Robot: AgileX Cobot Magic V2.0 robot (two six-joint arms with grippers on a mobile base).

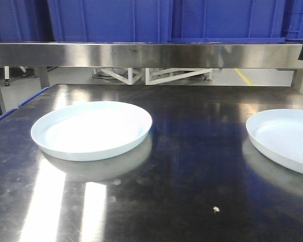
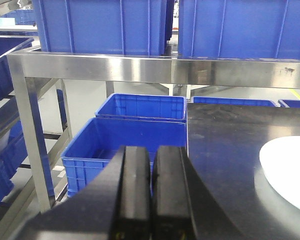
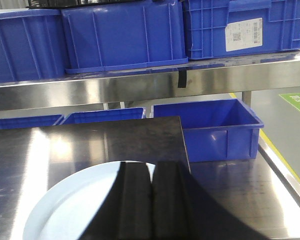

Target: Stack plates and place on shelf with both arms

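Nothing is stacked yet, so I judge the step in hand to be the first reach for a plate. My left claw (image 2: 151, 155) hangs off the side edge of the table (image 1: 192, 201), its two fingers pressed together with only a thin seam between them, holding and touching nothing. The left plate (image 2: 290, 175) lies flat to its right and a little ahead. My right claw (image 3: 150, 167) is likewise closed and empty, hovering over the near edge of the right plate (image 3: 75, 205), which spreads out below it and to its left. In the front view the two plates sit well apart on the table, and the shelf (image 1: 141, 54) runs ahead of and above both claws, loaded with blue crates (image 1: 111, 20). To do this well, I would part the fingers before coming down, since closed tips would only knock a glossy plate across the slick steel. The rims are low and upturned, so I would take one at its nearest edge, one finger inside and one outside, squeeze gently and lift it level. Tilting it risks a slip; I would carry it slowly over the other plate.
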